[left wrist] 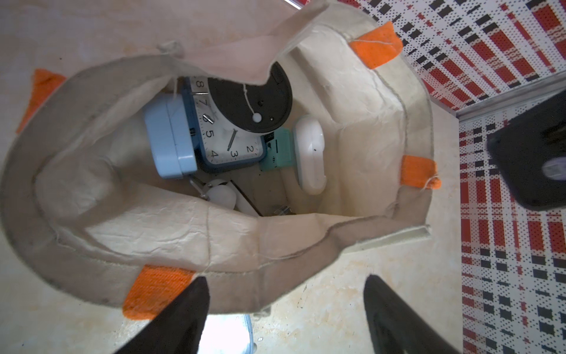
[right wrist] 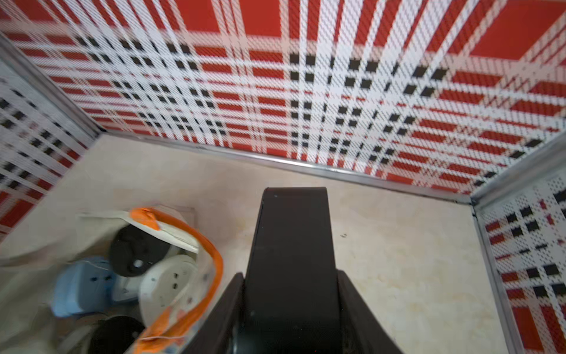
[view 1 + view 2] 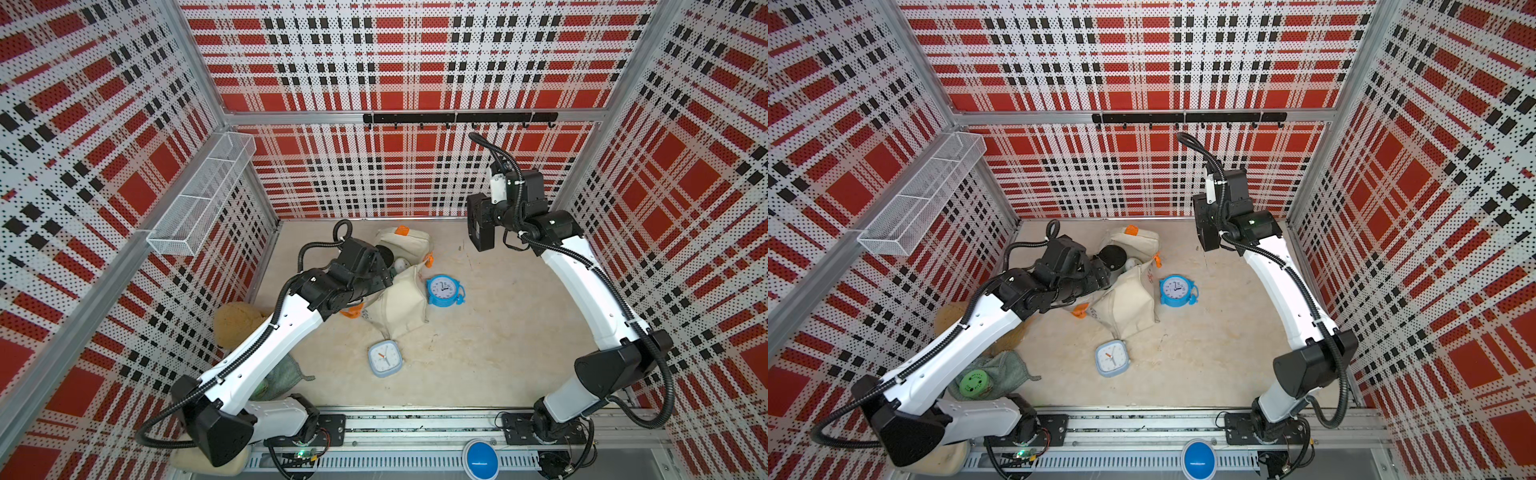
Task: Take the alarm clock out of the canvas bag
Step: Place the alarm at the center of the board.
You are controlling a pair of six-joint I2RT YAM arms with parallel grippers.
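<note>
The cream canvas bag (image 3: 401, 305) (image 3: 1129, 305) with orange handles lies slumped at mid-table, its mouth gaping in the left wrist view (image 1: 153, 233). Inside it sit several alarm clocks: a dark blue square one with a white face (image 1: 226, 138), a light blue one (image 1: 170, 138), a round black one (image 1: 254, 101) and a white one (image 1: 311, 153). My left gripper (image 1: 288, 306) hangs open just outside the bag's rim, holding nothing. My right gripper (image 3: 480, 226) (image 2: 291, 275) is raised at the back right, shut on a black block (image 2: 291, 245).
A round blue twin-bell clock (image 3: 444, 290) (image 3: 1177, 290) and a pale blue square clock (image 3: 384, 357) (image 3: 1111, 357) lie on the table beside the bag. A tan plush lump (image 3: 237, 320), a green cloth (image 3: 1005, 370) and a green disc (image 3: 974, 384) sit under the left arm. A wire basket (image 3: 199, 199) hangs on the left wall.
</note>
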